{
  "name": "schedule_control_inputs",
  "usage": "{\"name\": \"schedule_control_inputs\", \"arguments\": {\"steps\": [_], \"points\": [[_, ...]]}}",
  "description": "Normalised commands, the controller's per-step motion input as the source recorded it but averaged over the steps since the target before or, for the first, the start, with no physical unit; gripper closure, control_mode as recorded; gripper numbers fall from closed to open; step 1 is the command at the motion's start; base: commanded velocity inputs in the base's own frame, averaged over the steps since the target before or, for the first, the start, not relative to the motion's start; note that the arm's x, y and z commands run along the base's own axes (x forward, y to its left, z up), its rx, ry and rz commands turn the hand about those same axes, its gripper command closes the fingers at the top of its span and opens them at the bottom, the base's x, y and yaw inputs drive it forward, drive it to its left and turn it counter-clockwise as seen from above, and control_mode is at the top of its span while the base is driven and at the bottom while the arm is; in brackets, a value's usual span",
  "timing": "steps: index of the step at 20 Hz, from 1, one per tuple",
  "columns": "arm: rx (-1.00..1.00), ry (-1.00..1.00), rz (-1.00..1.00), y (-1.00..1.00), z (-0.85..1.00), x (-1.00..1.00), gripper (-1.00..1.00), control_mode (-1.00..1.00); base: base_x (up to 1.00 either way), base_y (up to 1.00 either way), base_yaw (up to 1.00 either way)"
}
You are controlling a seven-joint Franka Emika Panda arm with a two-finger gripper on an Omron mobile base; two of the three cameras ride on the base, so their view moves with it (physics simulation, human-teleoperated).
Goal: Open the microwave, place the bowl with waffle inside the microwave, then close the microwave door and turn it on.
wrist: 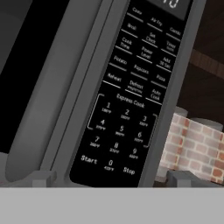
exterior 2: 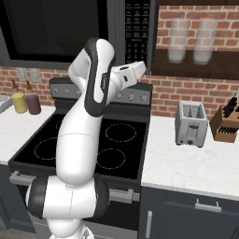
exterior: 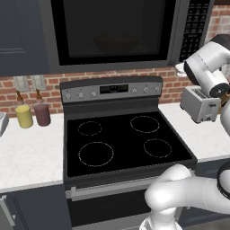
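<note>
Brick-walled kitchen, white counter (exterior: 31, 157), black stove (exterior: 121, 139), closed microwave (exterior: 112, 31)

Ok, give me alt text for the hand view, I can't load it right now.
Close-up of the microwave's black keypad, tilted, with number keys and Start and Stop along the bottom row. The shut microwave door and its curved handle lie to the left; red brick wall shows at the right.
</note>
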Motion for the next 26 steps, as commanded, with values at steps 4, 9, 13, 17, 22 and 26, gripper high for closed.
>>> {"name": "schedule_control_inputs", "arguments": {"steps": [4, 9, 13, 17, 22, 26], "points": [[0.00, 0.00, 0.00, 0.00, 0.00, 0.02, -1.00, -1.00, 0.00, 0.00, 0.00], [0.02, 0.00, 0.00, -0.06, 0.00, 0.02, -1.00, -1.00, 0.00, 0.00, 0.00], [0.10, 0.00, 0.00, -0.13, -0.08, 0.04, -1.00, -1.00, 0.00, 0.00, 0.00], [0.16, 0.00, 0.00, -0.17, -0.12, 0.10, -1.00, -1.00, 0.00, 0.00, 0.00], [0.19, 0.00, 0.00, -0.10, -0.01, 0.04, -1.00, -1.00, 0.00, 0.00, 0.00], [0.15, 0.00, 0.00, -0.01, 0.00, 0.05, -1.00, -1.00, 0.00, 0.00, 0.00]]}}
